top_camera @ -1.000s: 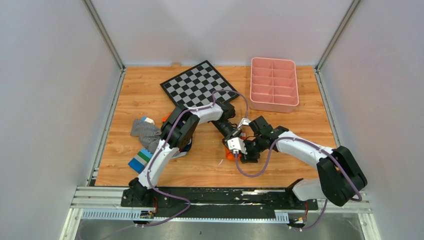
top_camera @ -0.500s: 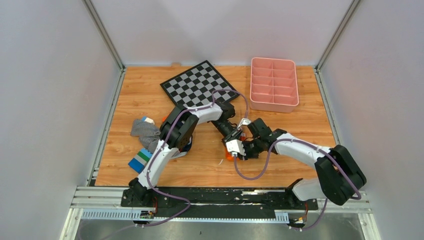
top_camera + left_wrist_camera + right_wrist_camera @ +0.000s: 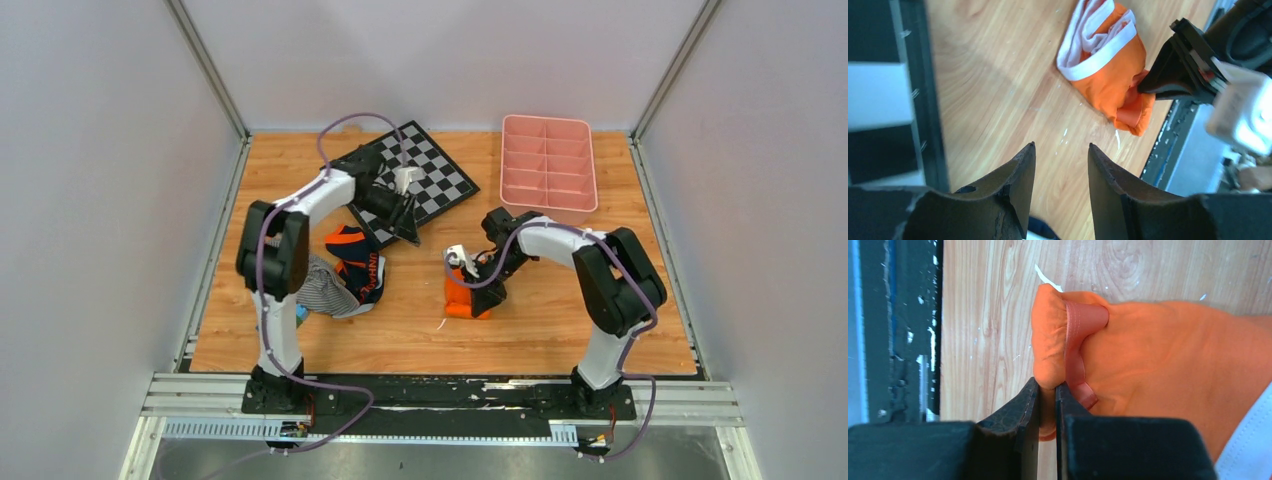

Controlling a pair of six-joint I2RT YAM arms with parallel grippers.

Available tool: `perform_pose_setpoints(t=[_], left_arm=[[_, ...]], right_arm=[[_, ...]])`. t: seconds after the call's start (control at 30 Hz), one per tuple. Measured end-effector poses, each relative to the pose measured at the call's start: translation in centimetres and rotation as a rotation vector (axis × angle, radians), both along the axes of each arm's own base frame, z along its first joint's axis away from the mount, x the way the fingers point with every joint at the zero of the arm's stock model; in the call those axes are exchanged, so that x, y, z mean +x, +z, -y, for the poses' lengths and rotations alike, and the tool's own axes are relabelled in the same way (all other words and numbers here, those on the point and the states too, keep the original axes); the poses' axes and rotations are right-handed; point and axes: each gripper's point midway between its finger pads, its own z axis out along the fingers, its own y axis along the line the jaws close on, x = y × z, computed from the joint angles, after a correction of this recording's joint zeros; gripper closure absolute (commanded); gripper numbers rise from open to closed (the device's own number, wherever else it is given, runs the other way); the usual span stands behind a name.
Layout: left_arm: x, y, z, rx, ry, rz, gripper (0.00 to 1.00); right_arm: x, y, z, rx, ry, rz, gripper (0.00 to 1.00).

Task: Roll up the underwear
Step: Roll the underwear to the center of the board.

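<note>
The bright orange fabric underwear with white trim bands (image 3: 467, 298) lies bunched in a compact lump on the light wooden table (image 3: 560, 300), a little right of centre and in the near half. It is not a tidy roll. The white bands show at one end, and a loose orange fold sticks out at the other.

My right gripper (image 3: 1047, 387) has that loose fold. Its two black fingers are pressed almost together, with only a thin ridge of orange cloth and a bit of pinkish seam squeezed between them. The rest of the garment spreads away from the tips, flat on the wood.

My left gripper (image 3: 1061, 147) is up and away from the garment, to its far left. Its fingers stand partly apart with nothing between them. Bare wood and a bit of navy and white cloth show through the gap, and the orange bundle and my other gripper sit beyond it.

From above, the left gripper hangs over the near edge of a black-and-white chequered board (image 3: 445, 180). Left of the underwear, well apart from it, a navy pair with orange lettering (image 3: 360, 265) lies beside a grey-and-white finely striped garment (image 3: 325, 292). A pink plastic tray with compartments (image 3: 547, 165) sits at the far right.
</note>
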Motion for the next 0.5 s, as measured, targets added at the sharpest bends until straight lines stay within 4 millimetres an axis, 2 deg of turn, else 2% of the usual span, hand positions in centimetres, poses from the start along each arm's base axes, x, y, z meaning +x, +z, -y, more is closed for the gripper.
perform_pose_setpoints(t=[0.1, 0.2, 0.27, 0.37, 0.43, 0.5], left_arm=[[0.7, 2.6, -2.4, 0.015, 0.092, 0.147, 0.5], [-0.4, 6.3, -3.5, -0.014, 0.142, 0.377, 0.5], [-1.8, 9.5, -3.9, -0.043, 0.145, 0.517, 0.5], [-1.6, 15.1, -3.1, -0.098, 0.108, 0.758, 0.52], [-1.6, 16.0, -2.5, -0.09, 0.062, 0.849, 0.52], [-2.2, 15.6, -1.6, -0.065, -0.004, 0.895, 0.52]], right_arm=[[0.3, -0.1, 0.2, -0.008, -0.061, -0.11, 1.0], [0.8, -0.1, 0.3, -0.026, -0.154, -0.262, 1.0], [1.2, -0.1, 0.3, -0.052, -0.219, -0.381, 1.0], [1.6, -0.2, 0.3, -0.101, -0.302, -0.557, 1.0], [1.8, -0.2, 0.3, -0.135, -0.342, -0.65, 1.0], [1.9, -0.3, 0.3, -0.17, -0.369, -0.721, 1.0]])
